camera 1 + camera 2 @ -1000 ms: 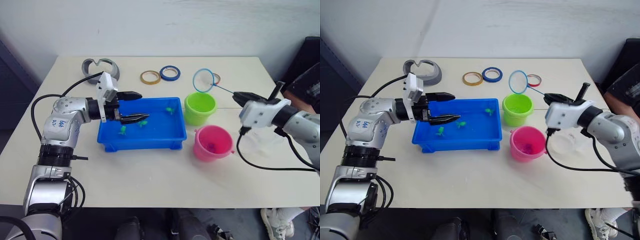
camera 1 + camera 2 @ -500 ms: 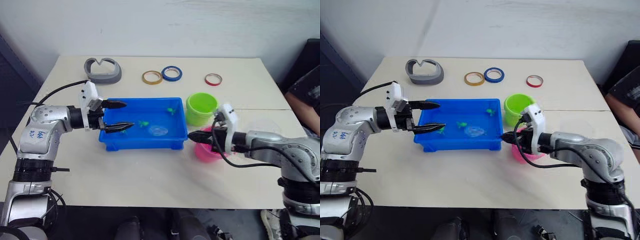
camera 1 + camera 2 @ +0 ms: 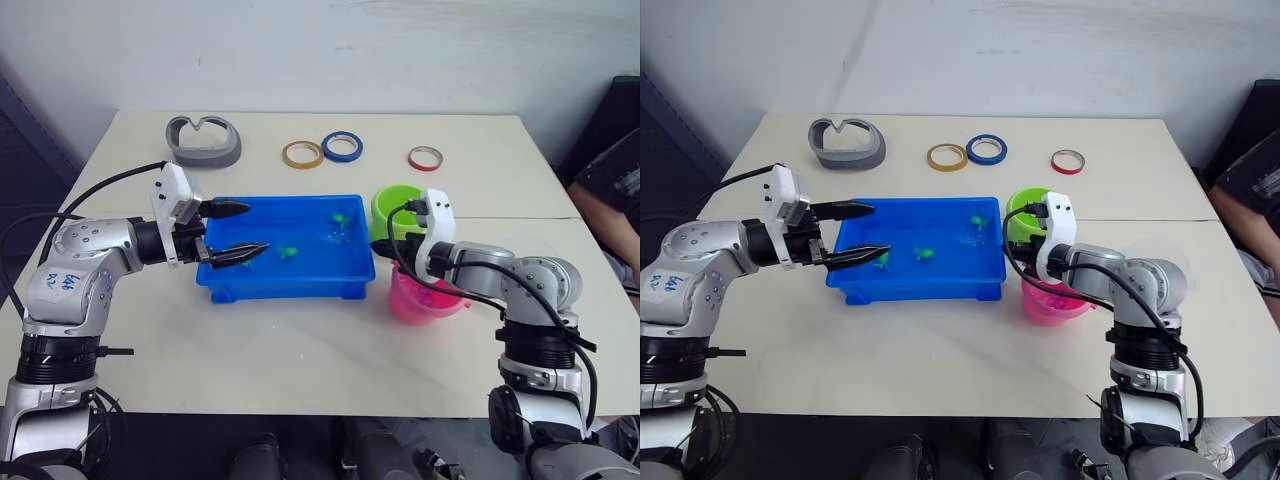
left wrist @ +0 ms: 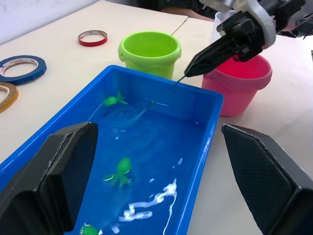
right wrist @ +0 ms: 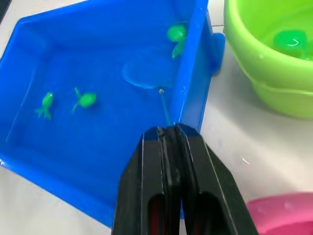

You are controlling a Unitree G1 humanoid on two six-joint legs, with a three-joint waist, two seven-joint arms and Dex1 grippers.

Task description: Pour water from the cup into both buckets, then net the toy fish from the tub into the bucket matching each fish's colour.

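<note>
Right gripper [image 5: 168, 131] clamped on my net [image 5: 146, 77] handle at the tub [image 3: 285, 285] rim, hoop underwater ahead beside a green fish [image 5: 176, 35], green bucket [image 3: 402, 208] and pink bucket [image 3: 425, 292] close alongside, left gripper [image 3: 235, 232] spread wide over the tub's far end.

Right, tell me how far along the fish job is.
Done: one green fish already lies in the green bucket.
In hand: the right gripper is shut on the net, its hoop dipped in the tub; the left gripper hovers open over the tub's other end.
Left: three green fish to net.
</note>
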